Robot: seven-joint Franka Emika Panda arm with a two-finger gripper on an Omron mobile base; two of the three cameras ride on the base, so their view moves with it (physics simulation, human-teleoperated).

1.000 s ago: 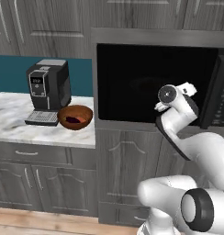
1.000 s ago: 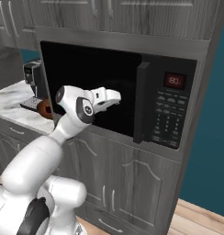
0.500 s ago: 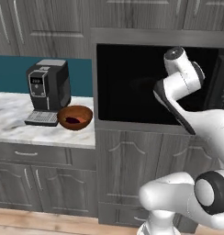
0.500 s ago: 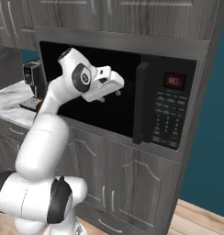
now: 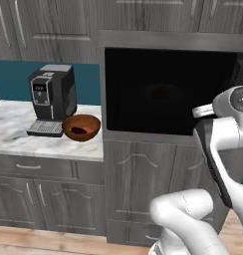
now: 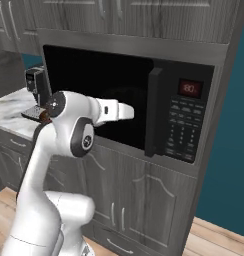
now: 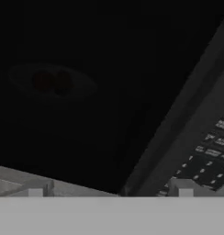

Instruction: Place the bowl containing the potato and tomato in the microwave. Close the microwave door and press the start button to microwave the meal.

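The microwave [image 6: 129, 100] is built into the grey cabinets, and its door [image 5: 168, 92] lies flat against the front. Through the dark glass I faintly make out the bowl [image 7: 52, 82] with the red tomato [image 7: 42, 81] and the potato [image 7: 63, 82] in it. The bowl [image 5: 161, 94] is only a dim oval in the left base view. My gripper [image 7: 110, 193] is open just in front of the glass, with its fingertips [image 7: 35, 193] far apart and nothing between them. The hand [image 6: 119, 111] points toward the door handle [image 6: 154, 112]. The button panel [image 6: 186, 125] is right of the handle.
A black-and-silver coffee machine [image 5: 51, 97] and a brown bowl [image 5: 81, 127] stand on the marble counter [image 5: 24, 142] left of the microwave. Grey cabinet doors run below and above. A teal wall is to the right.
The arm swung up and then came back down, so the hand sits lower in front of the shut door. The fingers spread slightly wider.
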